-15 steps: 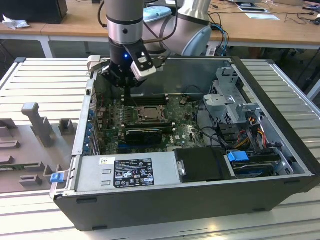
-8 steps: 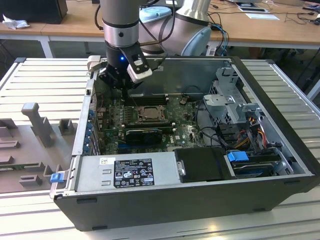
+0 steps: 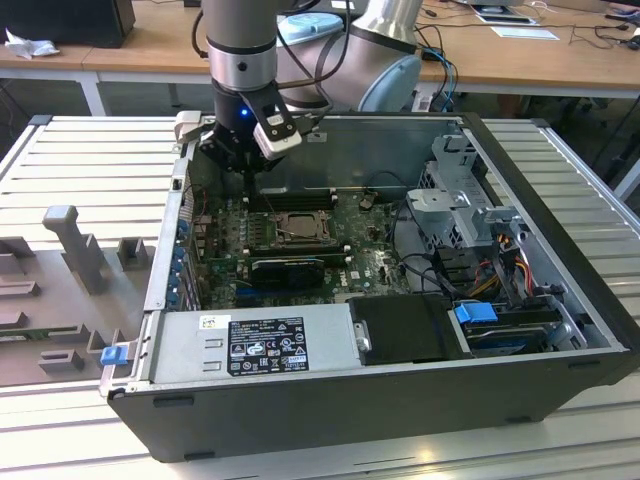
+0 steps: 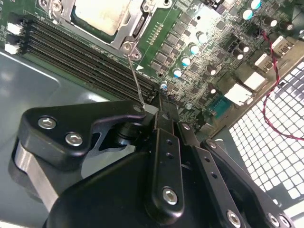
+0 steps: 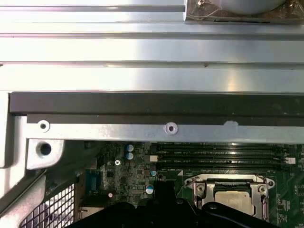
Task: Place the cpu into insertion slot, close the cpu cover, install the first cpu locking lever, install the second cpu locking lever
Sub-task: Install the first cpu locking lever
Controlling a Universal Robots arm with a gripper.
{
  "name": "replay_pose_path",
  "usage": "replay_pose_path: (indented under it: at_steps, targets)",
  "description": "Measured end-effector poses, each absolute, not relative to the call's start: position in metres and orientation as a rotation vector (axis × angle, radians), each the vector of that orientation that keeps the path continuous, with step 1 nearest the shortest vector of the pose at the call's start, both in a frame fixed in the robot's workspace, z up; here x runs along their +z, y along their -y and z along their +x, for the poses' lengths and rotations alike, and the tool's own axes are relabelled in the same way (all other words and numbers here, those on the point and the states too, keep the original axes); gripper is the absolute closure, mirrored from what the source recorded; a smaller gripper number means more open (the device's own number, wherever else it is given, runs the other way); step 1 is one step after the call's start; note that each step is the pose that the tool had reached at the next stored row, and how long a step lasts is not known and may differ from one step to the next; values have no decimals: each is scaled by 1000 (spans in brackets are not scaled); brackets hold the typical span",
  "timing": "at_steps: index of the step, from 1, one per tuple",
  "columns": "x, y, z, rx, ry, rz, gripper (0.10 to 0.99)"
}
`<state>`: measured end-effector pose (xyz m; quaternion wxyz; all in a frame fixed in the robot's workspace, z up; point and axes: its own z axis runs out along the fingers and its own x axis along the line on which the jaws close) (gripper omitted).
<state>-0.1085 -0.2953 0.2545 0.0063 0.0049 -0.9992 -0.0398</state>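
In the exterior view, your gripper [image 3: 248,160] hangs over the far edge of the green motherboard [image 3: 370,255], close to the case's back wall. The insertion slot [image 3: 292,228] sits at about five o'clock from the gripper, near but clearly apart, with the cpu cover [image 3: 296,214] lying flat over it.

In the second wrist view, your fingers [image 4: 164,118] are drawn tight together beside the tip of a thin wire locking lever [image 4: 135,78]. The lever's long axis runs from the fingertips up toward eleven o'clock, ending at the socket frame's corner. The cpu [image 4: 102,14] shows pale inside the cover's cut-out, seated in the slot, also at eleven o'clock from the fingertips. The long black memory slots [image 4: 85,59] lie between socket and gripper.

In the first wrist view, the cpu [image 5: 232,199] rests in the socket at roughly three o'clock from the gripper's dark tip [image 5: 164,187], just beside it.
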Motion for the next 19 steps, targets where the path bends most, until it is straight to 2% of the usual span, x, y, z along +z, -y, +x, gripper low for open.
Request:
replay_pose_path:
  at_steps: [19]
  targets:
    - [255, 295, -85, -124, 3126, 15, 980]
